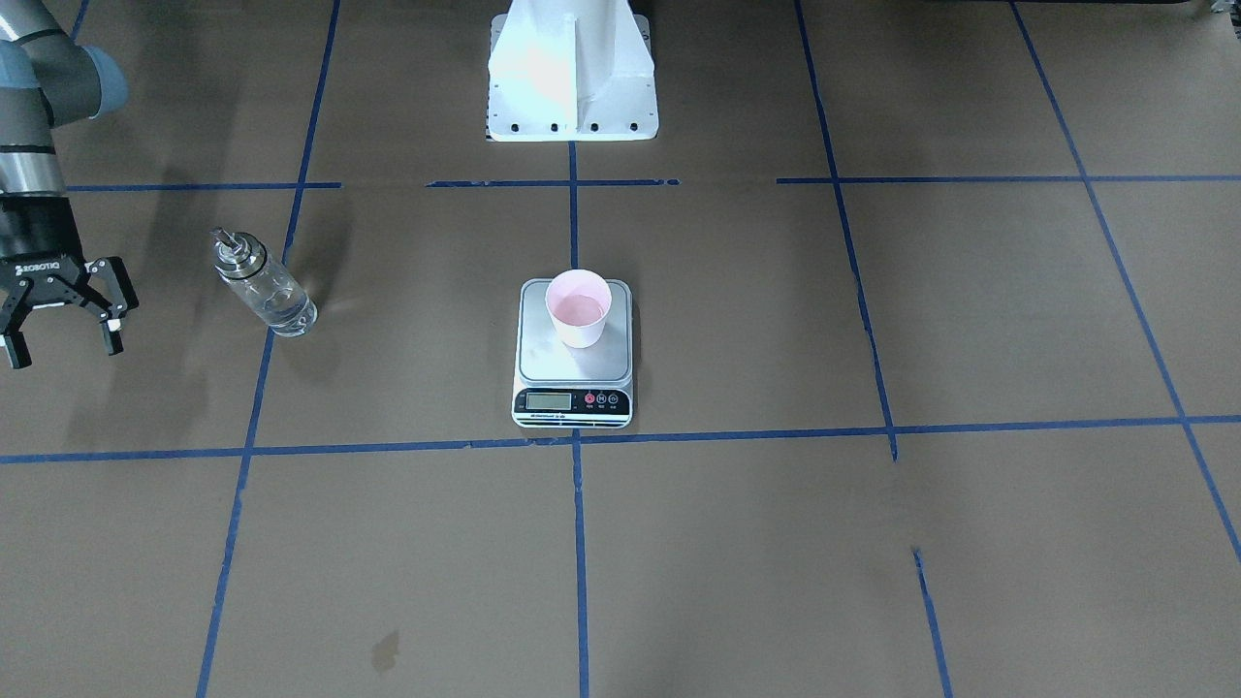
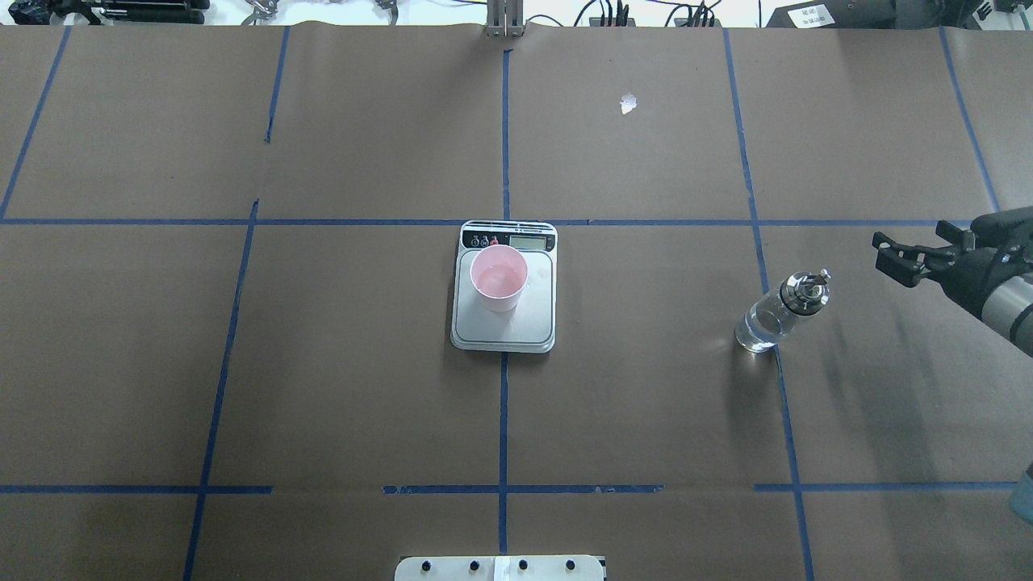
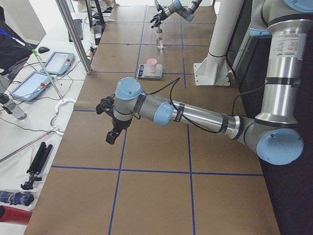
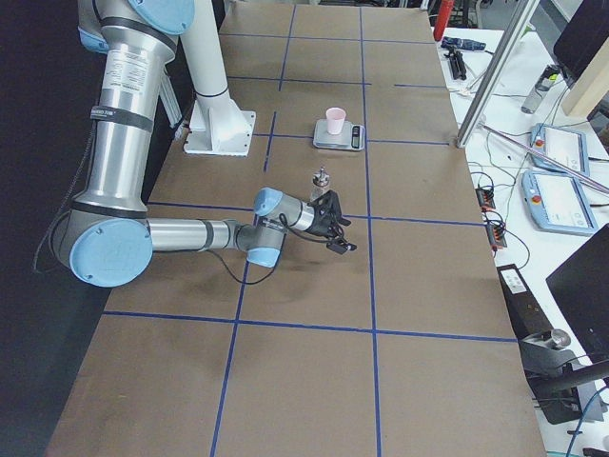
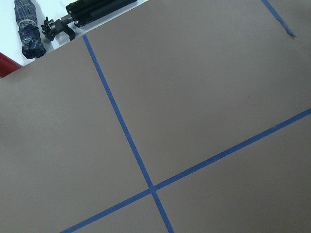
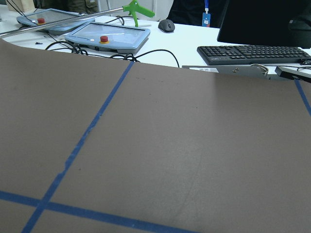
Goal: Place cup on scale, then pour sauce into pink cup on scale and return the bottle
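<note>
The pale pink cup stands upright on the silver platform of the scale at the table's middle. Its inside is pinker, with a faint sheen at the bottom. The clear glass bottle with a metal spout stands alone on the table, holding clear sauce. My right gripper hangs open and empty a short way beside the bottle, apart from it. My left gripper shows only in the exterior left view, high over bare table far from the scale; I cannot tell whether it is open.
Brown paper with blue tape lines covers the table. The white arm pedestal stands behind the scale. Past the table's edges lie control tablets, a keyboard, a tripod and a folded umbrella. A person is at one side.
</note>
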`<state>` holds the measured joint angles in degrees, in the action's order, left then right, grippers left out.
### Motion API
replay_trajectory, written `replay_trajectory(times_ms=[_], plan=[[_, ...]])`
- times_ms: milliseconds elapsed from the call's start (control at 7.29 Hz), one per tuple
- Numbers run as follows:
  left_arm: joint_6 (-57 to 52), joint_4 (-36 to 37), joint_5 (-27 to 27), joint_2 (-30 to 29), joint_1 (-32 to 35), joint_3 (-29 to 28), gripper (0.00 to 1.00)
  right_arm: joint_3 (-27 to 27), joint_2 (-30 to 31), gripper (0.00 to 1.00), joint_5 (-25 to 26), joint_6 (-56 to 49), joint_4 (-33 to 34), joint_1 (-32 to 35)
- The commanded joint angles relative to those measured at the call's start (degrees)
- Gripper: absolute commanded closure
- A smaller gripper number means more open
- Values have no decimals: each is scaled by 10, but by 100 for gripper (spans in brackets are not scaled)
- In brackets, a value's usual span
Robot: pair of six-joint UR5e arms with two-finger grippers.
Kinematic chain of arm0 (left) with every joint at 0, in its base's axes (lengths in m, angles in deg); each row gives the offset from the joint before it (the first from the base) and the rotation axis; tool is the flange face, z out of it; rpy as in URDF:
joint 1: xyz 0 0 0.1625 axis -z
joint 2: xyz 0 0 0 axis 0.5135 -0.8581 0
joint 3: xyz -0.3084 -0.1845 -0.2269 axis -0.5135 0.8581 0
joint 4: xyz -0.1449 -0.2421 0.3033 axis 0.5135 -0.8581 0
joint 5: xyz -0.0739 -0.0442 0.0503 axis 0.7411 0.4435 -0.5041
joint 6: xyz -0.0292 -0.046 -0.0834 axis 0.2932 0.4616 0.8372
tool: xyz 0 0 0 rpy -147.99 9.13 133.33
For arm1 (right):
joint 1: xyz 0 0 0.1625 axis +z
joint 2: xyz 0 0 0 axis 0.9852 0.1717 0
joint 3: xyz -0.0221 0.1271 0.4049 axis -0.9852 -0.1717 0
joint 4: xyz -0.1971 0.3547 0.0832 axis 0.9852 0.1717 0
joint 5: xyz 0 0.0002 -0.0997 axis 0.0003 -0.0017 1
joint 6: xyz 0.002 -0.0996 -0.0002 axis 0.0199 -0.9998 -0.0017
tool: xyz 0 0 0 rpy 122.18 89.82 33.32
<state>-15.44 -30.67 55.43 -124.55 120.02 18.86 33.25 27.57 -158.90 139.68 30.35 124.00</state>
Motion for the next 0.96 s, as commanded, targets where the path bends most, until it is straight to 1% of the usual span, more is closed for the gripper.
replay_trajectory(times_ms=[0,137,274,411,548,686,823], plan=[[0,-1,0,0,0,0,0,-3,-78,0,-258,-61,172,164],[0,-1,0,-1,0,2,0,-3,-113,0,-363,-130,263,240],[0,-2,0,-1,0,4,0,-3,-133,0,-426,-214,350,302],[0,-1,0,-1,0,6,0,1,-163,0,-468,-284,452,351],[0,-1,0,-1,0,7,0,2,-194,0,-496,-362,565,390],[0,-2,0,-1,0,6,0,2,-231,0,-527,-440,688,416],[0,-2,0,-1,0,6,0,3,-240,0,-527,-504,770,428]])
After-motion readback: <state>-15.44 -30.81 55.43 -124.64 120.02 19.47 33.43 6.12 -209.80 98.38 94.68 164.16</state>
